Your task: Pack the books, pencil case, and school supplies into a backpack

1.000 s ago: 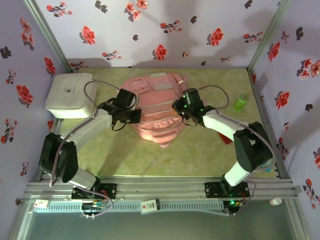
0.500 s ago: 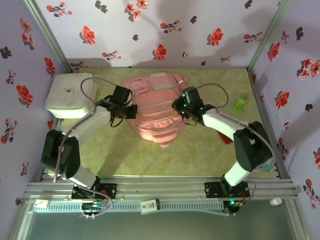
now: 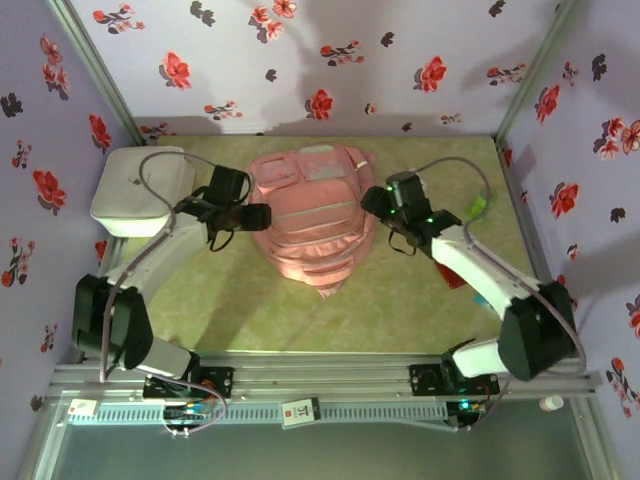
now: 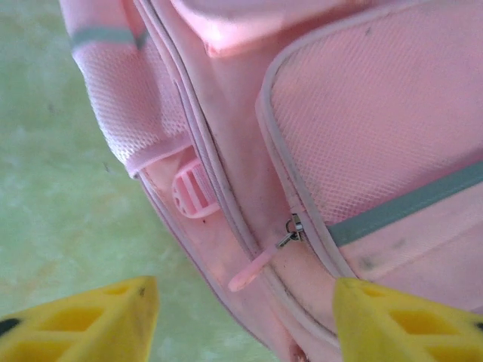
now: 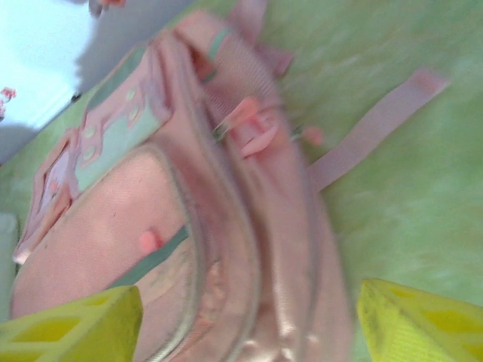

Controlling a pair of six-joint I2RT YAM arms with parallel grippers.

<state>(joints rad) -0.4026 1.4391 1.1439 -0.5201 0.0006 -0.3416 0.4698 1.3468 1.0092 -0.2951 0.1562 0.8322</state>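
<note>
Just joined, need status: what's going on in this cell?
Two arms are working on a pink backpack lying between them. The left arm and right arm flank it, one at each side, jaws open and holding nothing. The zip seen from the left wrist looks closed.

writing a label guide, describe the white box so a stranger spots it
Find the big pink backpack lying mid-table. Left of it, by the left wall, sits the white box: rounded corners, plain white, far larger than the small green object on the right side.
</note>
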